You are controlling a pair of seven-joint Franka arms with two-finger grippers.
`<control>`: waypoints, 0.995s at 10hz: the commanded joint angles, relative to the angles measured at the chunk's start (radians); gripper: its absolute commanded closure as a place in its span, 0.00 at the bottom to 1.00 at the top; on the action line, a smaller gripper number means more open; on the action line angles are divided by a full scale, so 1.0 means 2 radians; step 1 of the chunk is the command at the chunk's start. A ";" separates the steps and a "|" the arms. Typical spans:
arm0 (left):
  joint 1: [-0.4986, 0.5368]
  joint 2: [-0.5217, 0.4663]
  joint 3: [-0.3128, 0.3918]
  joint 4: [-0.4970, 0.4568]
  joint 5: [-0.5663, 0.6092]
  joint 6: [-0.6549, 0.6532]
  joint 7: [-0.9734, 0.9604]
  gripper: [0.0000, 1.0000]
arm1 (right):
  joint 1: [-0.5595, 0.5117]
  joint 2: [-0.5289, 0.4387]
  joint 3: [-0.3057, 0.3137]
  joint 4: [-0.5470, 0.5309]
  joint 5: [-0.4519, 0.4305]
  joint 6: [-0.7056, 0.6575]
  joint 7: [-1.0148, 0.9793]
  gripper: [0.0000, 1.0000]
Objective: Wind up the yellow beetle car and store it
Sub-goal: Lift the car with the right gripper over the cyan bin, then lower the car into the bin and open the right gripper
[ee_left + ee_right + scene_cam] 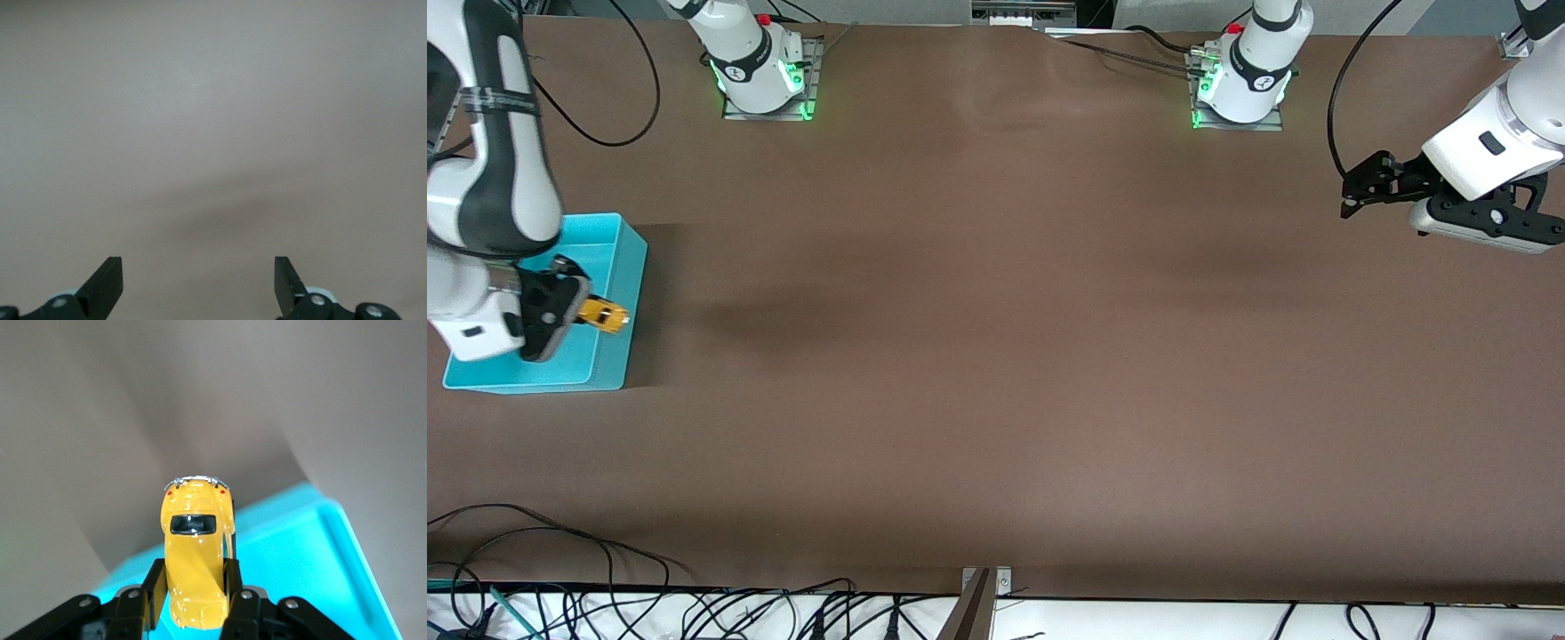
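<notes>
The yellow beetle car is clamped by its sides between the fingers of my right gripper, which is shut on it. The car hangs over the cyan bin at the right arm's end of the table, its tail sticking out past the fingertips. My left gripper waits open and empty above bare table at the left arm's end.
Both arm bases stand along the table edge farthest from the front camera. Cables lie along the edge nearest that camera. The brown tabletop stretches between the bin and the left arm.
</notes>
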 commanded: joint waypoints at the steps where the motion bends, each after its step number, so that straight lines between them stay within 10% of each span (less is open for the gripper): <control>1: -0.001 0.003 -0.001 0.010 0.003 0.000 -0.006 0.00 | -0.005 0.019 -0.044 -0.004 -0.004 0.050 -0.054 1.00; 10: -0.001 0.002 -0.001 0.010 0.003 -0.003 -0.005 0.00 | -0.079 0.047 -0.050 -0.150 0.000 0.237 -0.111 1.00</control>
